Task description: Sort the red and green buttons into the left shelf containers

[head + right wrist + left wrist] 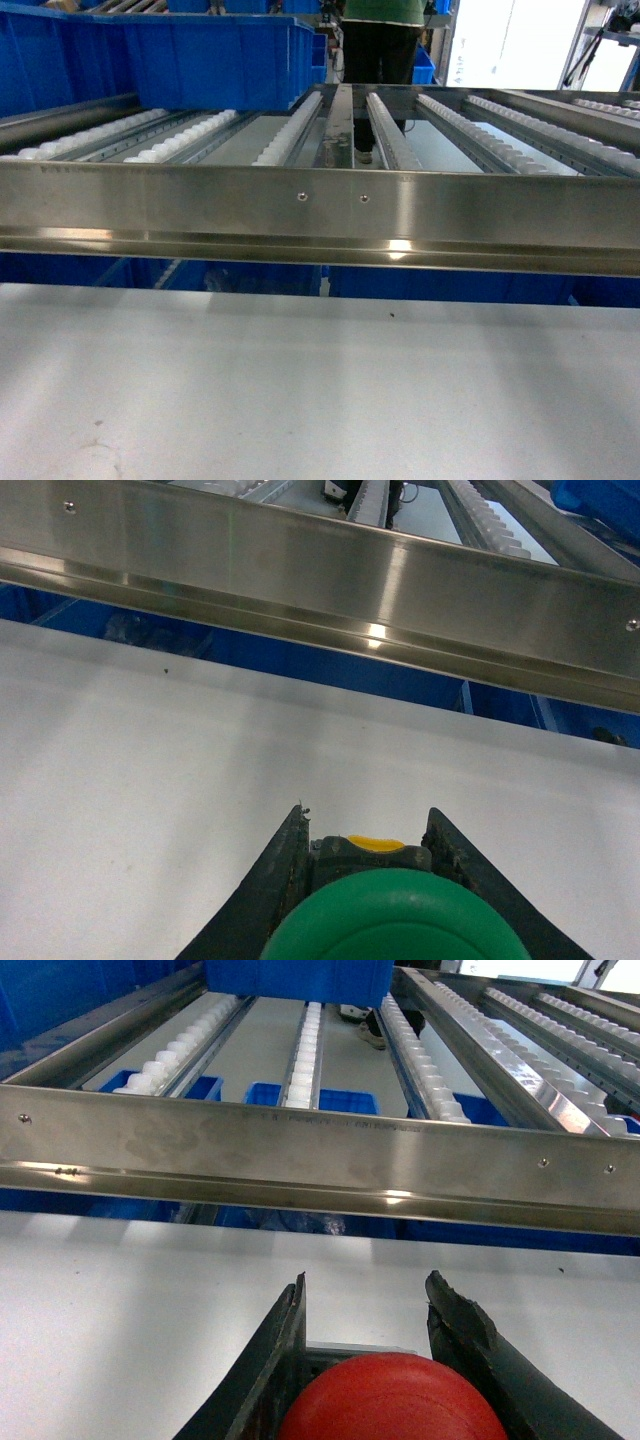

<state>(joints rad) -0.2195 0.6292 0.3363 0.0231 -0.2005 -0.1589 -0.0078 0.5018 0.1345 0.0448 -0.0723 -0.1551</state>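
Between the dark fingers of the left gripper (365, 1305) the red button (393, 1400) is sitting pinched; the right gripper (365, 825) is clamping the green button (395, 920). Ahead, the shelf's steel rail (320, 215) is crossing above the white table (300, 390), blue bins (160, 60) beyond.

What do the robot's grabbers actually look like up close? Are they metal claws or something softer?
Only the fingers show, and only in the wrist views; the head view shows no arm. Each gripper, left and right, has two black, blade-like fingers tapering to narrow tips in a V. The left fingers look matte with chipped, ragged edges; the right fingers are similarly worn. No cables or markings are visible.
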